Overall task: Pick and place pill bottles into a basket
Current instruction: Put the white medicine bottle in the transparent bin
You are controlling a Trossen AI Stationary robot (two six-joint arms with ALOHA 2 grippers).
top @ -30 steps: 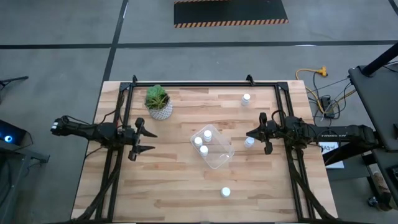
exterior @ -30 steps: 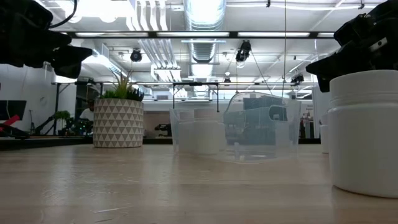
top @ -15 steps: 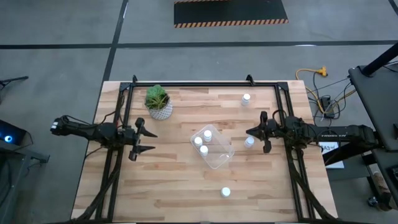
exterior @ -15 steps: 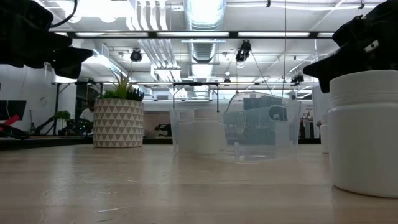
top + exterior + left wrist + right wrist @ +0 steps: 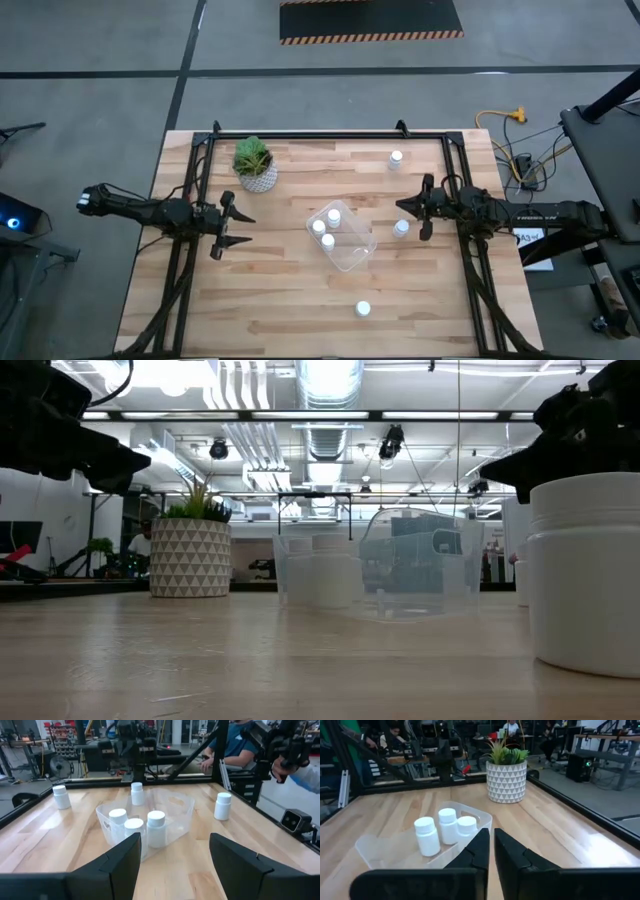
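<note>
3 pill bottles (image 5: 327, 229) already stand in the clear basket (image 5: 352, 250) at the middle of the table (image 5: 280, 300), so half the job looks done. 3 remain out: one bottle (image 5: 401, 228) just beside the basket on its right, one (image 5: 396, 158) near the far edge, one (image 5: 363, 309) near the front edge. A potted plant (image 5: 254, 165) stands apart at the far left.

The right pincer (image 5: 415, 212) hangs close over the nearest loose bottle, its fingers nearly closed and holding nothing. The left pincer (image 5: 230, 226) waits on its own side, well apart from the basket, fingers about half open and empty.
</note>
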